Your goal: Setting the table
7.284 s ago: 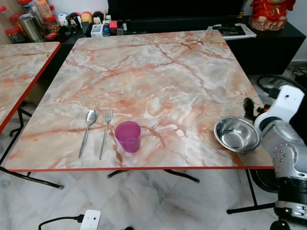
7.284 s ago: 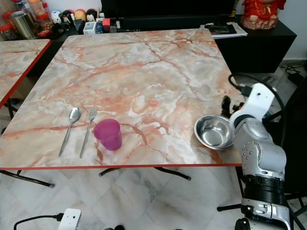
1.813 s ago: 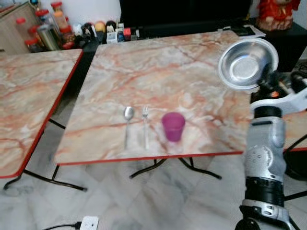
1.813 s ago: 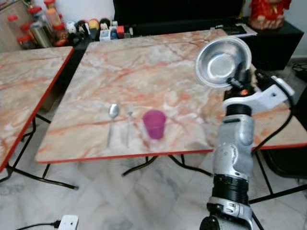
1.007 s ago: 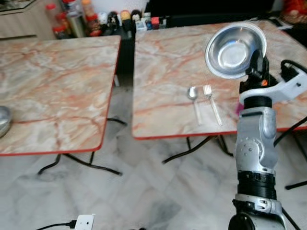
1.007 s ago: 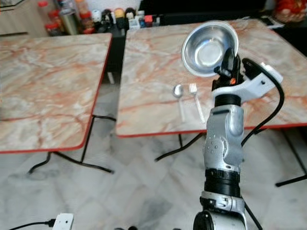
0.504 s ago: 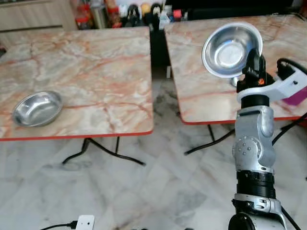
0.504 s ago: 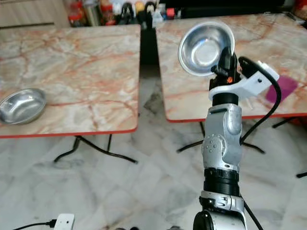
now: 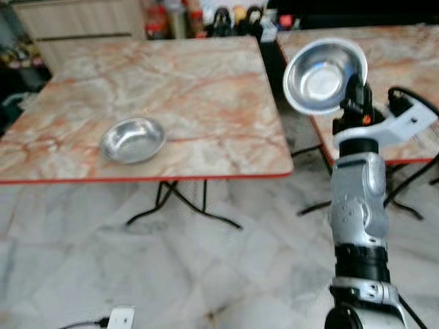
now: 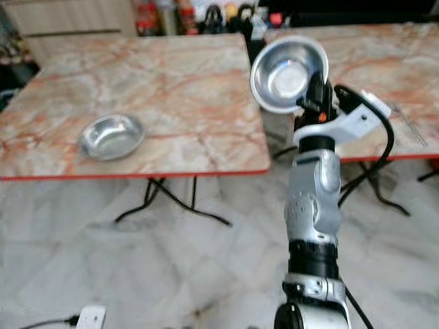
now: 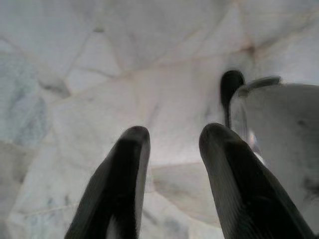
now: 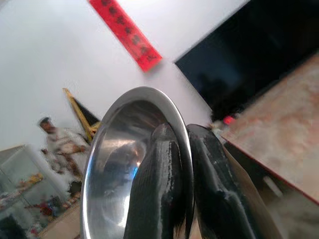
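Note:
My right gripper (image 9: pixel 354 88) is raised in front of me, shut on the rim of a steel bowl (image 9: pixel 322 74) that is tilted with its hollow facing me. In the right wrist view both black fingers (image 12: pixel 158 174) pinch that rim, one inside the bowl (image 12: pixel 112 174) and one outside. A second steel bowl (image 9: pixel 134 140) rests upright near the front edge of a marble-patterned table (image 9: pixel 206 96) with red trim, to the left of the held bowl. My left gripper (image 11: pixel 172 142) hangs open over the tiled floor with nothing between its fingers.
A second marble table (image 10: pixel 384 58) stands to the right behind my arm, with cutlery (image 10: pixel 409 123) near its front edge. A narrow gap separates the tables. Jars and bottles (image 9: pixel 206 17) line the back. Folding legs (image 9: pixel 178 202) are under the table; a white part of my left arm shows above the floor.
The whole view has swung left, so the left table and its bowl now lie ahead. The right gripper has lifted its bowl off the table.

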Motion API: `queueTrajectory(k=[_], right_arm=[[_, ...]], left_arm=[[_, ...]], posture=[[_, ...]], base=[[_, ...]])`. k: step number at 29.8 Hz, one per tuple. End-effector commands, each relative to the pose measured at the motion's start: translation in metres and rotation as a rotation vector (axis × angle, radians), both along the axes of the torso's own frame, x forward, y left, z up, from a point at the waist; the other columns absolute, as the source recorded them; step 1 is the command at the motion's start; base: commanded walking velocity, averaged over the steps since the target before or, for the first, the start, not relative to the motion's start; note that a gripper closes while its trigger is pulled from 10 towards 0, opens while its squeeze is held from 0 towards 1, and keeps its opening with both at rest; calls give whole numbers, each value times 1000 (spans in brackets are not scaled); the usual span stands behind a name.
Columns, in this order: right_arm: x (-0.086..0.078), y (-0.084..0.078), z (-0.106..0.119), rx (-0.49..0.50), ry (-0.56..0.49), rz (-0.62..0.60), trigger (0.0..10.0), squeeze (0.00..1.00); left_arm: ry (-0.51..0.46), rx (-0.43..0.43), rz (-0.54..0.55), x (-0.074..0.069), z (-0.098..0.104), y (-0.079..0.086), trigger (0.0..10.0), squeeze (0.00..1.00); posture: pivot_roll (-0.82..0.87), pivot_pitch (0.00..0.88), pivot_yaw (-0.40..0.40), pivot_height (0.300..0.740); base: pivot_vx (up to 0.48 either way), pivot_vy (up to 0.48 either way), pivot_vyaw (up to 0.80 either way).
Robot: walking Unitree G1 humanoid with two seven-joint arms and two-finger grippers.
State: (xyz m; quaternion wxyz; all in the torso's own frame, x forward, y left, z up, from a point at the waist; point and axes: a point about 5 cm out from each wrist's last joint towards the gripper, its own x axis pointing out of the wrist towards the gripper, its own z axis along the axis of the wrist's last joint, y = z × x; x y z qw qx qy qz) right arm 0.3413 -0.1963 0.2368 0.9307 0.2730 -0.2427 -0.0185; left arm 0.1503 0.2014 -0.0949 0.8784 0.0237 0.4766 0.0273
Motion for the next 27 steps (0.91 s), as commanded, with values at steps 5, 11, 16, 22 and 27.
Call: queueTrajectory(k=[5, 11, 16, 22, 27], right_arm=[[0, 4, 8, 2, -35, 9, 10000, 0], [1, 6, 6, 7, -30, 15, 10000, 0], [1, 5, 5, 12, -28, 12, 10000, 0], [1, 6, 5, 16, -27, 14, 10000, 0], [1, 5, 0, 21, -12, 13, 10000, 0]], left_arm=[[21, 14, 7, -7, -2, 6, 10000, 0], [18, 25, 2, -6, -1, 6, 10000, 0], [17, 26, 4, -6, -1, 7, 10000, 0], [22, 23, 2, -7, -2, 7, 10000, 0], [18, 22, 1, -6, -1, 7, 10000, 0]], posture=[[-8, 97, 39, 740], [0, 102, 39, 740], [-2, 105, 39, 740], [-5, 108, 42, 740], [-4, 113, 43, 740]], base=[[0, 480, 0], [0, 160, 0], [0, 0, 0], [0, 0, 0], [0, 0, 0]])
